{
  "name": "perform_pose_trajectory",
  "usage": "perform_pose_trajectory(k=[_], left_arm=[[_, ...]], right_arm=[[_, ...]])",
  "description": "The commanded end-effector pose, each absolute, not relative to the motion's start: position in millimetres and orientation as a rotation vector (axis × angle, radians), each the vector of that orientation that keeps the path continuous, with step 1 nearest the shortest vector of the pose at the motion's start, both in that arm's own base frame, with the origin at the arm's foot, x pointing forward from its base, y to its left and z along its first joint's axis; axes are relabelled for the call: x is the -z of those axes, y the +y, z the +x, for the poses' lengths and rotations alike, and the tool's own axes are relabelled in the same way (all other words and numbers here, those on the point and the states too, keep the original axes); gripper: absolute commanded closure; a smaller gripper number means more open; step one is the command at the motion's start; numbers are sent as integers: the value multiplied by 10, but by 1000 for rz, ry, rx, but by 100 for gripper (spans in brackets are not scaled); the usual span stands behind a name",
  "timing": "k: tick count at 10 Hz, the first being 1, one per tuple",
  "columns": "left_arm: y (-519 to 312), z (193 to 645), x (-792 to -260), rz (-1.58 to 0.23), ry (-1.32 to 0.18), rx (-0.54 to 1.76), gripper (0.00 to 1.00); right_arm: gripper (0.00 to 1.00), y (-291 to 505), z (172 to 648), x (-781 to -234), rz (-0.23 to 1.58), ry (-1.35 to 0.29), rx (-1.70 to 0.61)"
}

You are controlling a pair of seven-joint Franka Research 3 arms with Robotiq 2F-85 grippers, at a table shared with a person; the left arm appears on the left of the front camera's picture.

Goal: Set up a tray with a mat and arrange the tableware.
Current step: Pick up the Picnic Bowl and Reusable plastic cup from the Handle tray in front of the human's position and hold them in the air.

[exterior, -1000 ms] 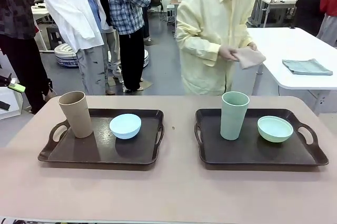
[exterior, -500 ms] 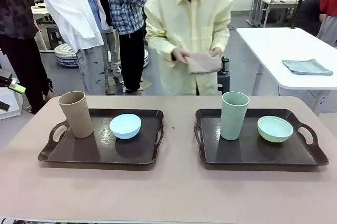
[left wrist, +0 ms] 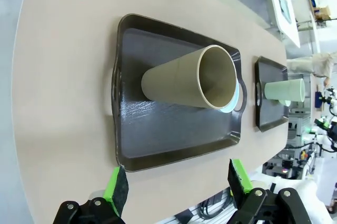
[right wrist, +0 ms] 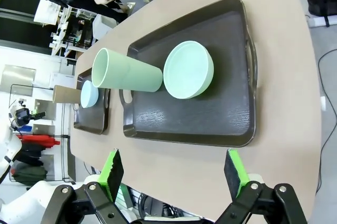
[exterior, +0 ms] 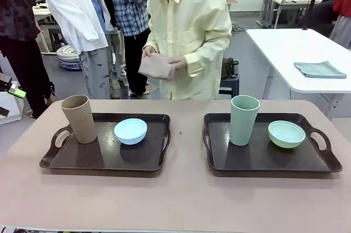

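Note:
Two dark trays lie on the table. On the left tray [exterior: 82, 159] stand a tan cup [exterior: 79, 118] and a light blue bowl [exterior: 130, 131]. The right tray [exterior: 258, 159] carries a pale green cup [exterior: 244, 119] and a pale green bowl [exterior: 286, 134]. At the far side a person holds a folded tan mat [exterior: 157, 66] in both hands. My left gripper [left wrist: 176, 184] hangs open to the left of the left tray [left wrist: 158, 129], looking down on the tan cup [left wrist: 192, 78]. Off to the side of the right tray [right wrist: 210, 113] my right gripper [right wrist: 174, 174] is open too.
A white table [exterior: 299, 52] at the back right bears a folded grey-blue cloth [exterior: 320, 69]. Other people stand behind at the back left. Bare tabletop [exterior: 181, 200] runs between the trays and along the near edge.
The person has stepped from right to left behind the table, carrying the folded mat from above the right tray toward the left one. Trays, cups and bowls have not moved.

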State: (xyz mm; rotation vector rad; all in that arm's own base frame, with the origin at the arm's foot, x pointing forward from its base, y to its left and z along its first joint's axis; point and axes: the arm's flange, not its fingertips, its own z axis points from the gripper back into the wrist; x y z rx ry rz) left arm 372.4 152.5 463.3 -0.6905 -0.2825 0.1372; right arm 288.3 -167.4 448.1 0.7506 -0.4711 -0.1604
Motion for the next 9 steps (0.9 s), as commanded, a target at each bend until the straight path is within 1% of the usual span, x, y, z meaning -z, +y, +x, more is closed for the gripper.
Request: perform_pose_trajectory(k=[1, 9], left_arm=[[1536, 3718, -4620, -709, -286, -137, 0], [1536, 3718, -4620, -709, -286, -137, 0]], right_arm=[[0, -1683, 2903, -4462, 769, -480, 152], [0, -1683, 2903, -4462, 769, -480, 152]])
